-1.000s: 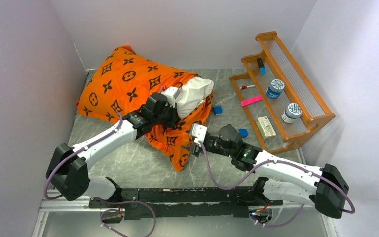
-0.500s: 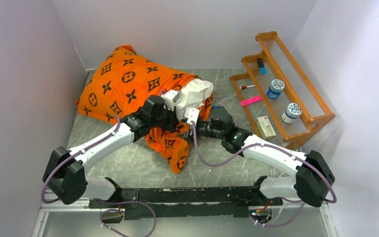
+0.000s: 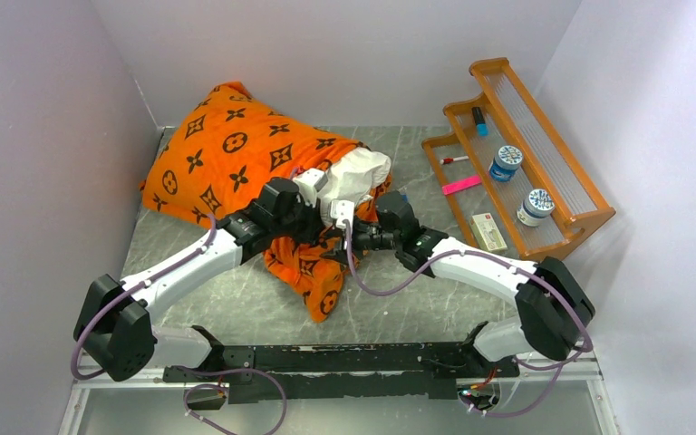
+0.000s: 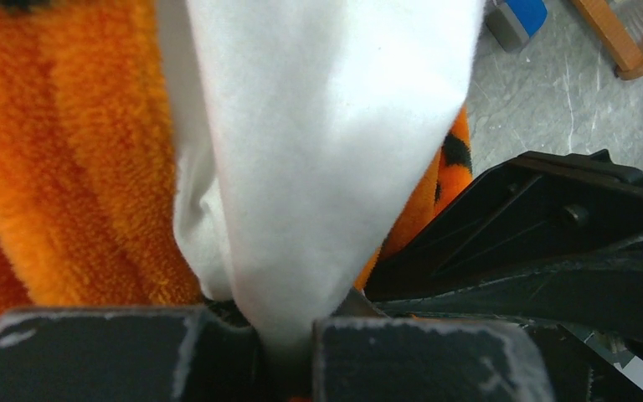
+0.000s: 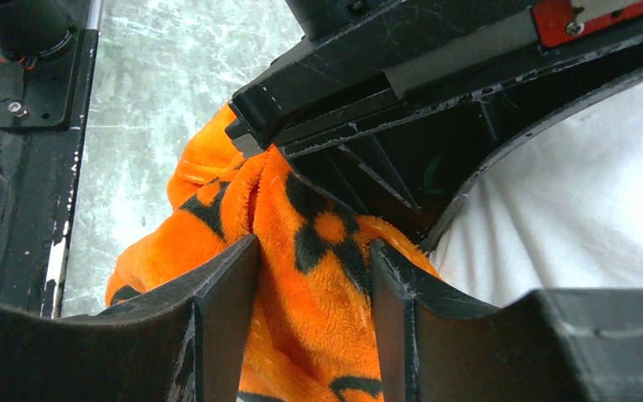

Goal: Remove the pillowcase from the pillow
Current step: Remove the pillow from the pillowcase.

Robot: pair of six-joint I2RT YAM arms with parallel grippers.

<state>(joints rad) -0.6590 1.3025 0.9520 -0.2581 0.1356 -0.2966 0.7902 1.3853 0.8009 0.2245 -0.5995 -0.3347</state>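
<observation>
Grey marbled table [image 3: 236, 299] boxed in by pale walls [image 3: 344, 54]. Nearest, right gripper [image 5: 314, 285] straddling a hanging fold of the pillowcase [image 3: 227, 149], orange plush filling the gap between its fingers; clamped or only loosely round it, impossible to tell. Just beyond, left gripper [image 4: 286, 335] pinched tight on a white corner of the pillow [image 3: 362, 170], bared at the pillowcase's open end. Farther back, rest of the pillow inside the pillowcase, propped toward the far-left corner. Wooden rack [image 3: 589, 213] at far right.
</observation>
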